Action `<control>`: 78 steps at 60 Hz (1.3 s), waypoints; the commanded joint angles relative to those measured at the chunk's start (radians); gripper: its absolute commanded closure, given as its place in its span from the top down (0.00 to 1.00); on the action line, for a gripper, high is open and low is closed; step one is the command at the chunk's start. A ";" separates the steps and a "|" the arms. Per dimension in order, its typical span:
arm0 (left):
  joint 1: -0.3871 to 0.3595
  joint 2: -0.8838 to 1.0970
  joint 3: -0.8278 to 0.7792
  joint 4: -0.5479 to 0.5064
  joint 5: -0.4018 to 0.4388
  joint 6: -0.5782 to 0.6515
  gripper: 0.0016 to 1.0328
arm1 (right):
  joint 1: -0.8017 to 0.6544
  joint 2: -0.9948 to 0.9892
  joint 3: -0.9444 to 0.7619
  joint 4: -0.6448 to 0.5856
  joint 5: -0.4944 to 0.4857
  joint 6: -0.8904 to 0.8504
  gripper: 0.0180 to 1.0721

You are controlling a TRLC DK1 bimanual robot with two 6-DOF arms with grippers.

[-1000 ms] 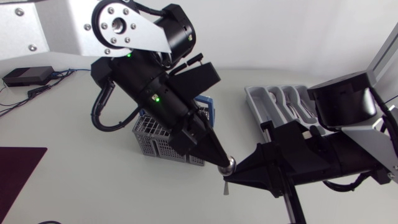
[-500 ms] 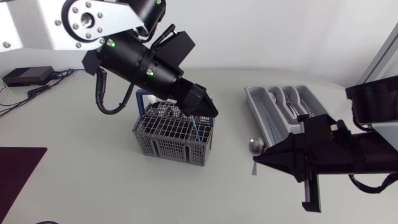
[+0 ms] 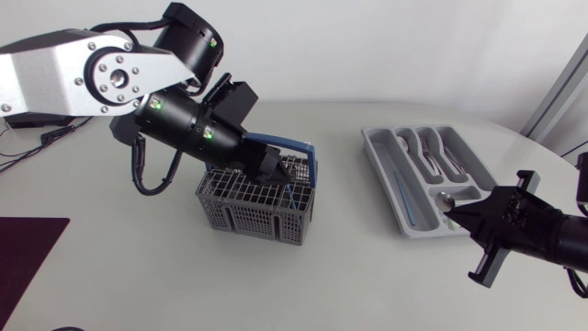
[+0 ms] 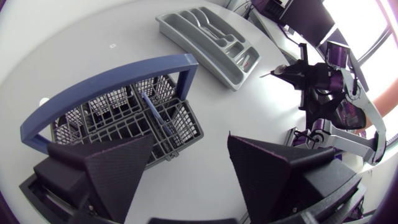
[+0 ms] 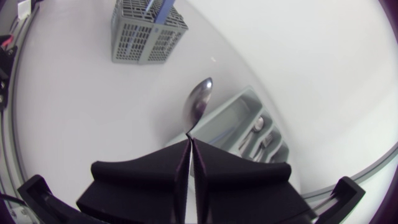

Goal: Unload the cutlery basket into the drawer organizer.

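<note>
The grey cutlery basket (image 3: 246, 204) with its blue handle (image 3: 296, 145) stands left of the middle, and a blue-handled piece (image 4: 159, 118) is upright in it. My left gripper (image 3: 274, 167) hangs open just above the basket's back right corner, holding nothing. In the left wrist view the basket (image 4: 124, 115) lies ahead of the spread fingers (image 4: 112, 165). The grey drawer organizer (image 3: 386, 170) at the right holds several pieces. My right gripper (image 3: 454, 213) is shut on a metal spoon (image 3: 444, 197) by its handle, over the organizer's near end. The spoon bowl (image 5: 199, 102) points ahead of the gripper.
A dark mat (image 3: 28, 267) lies at the table's front left corner. A black box (image 3: 41, 112) with cables sits at the back left. Bare white table lies between the basket and the organizer (image 5: 249, 121).
My left gripper let go of the spoon, opened and moved sideways over the basket. My right arm carried the spoon rightward to the organizer's near end.
</note>
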State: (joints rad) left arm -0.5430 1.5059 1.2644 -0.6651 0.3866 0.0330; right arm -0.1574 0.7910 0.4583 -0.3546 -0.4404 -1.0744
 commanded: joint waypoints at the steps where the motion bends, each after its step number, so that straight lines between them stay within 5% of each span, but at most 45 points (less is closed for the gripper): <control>1: 0.009 0.004 -0.019 0.007 -0.006 -0.030 0.86 | -0.044 0.005 -0.041 0.049 0.022 -0.096 0.06; 26: 0.023 0.007 -0.020 0.005 -0.012 -0.051 0.86 | -0.237 0.309 -0.081 0.391 0.092 -0.429 0.06; 53: 0.023 0.036 -0.005 0.001 -0.023 -0.081 0.86 | -0.159 0.643 -0.129 0.839 0.316 -0.627 0.06; 65: 0.017 0.036 0.003 -0.002 -0.023 -0.090 0.86 | -0.126 0.761 -0.130 0.941 0.378 -0.667 0.06; 71: 0.017 0.036 0.003 -0.002 -0.023 -0.090 0.86 | -0.125 0.772 -0.136 0.957 0.384 -0.668 0.23; 78: 0.017 0.036 0.003 -0.002 -0.025 -0.090 0.86 | -0.125 0.741 -0.152 0.954 0.382 -0.668 0.58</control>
State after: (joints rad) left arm -0.5247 1.5238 1.2625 -0.6605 0.3645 -0.0277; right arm -0.2886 1.5478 0.3321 0.5831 -0.0689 -1.7069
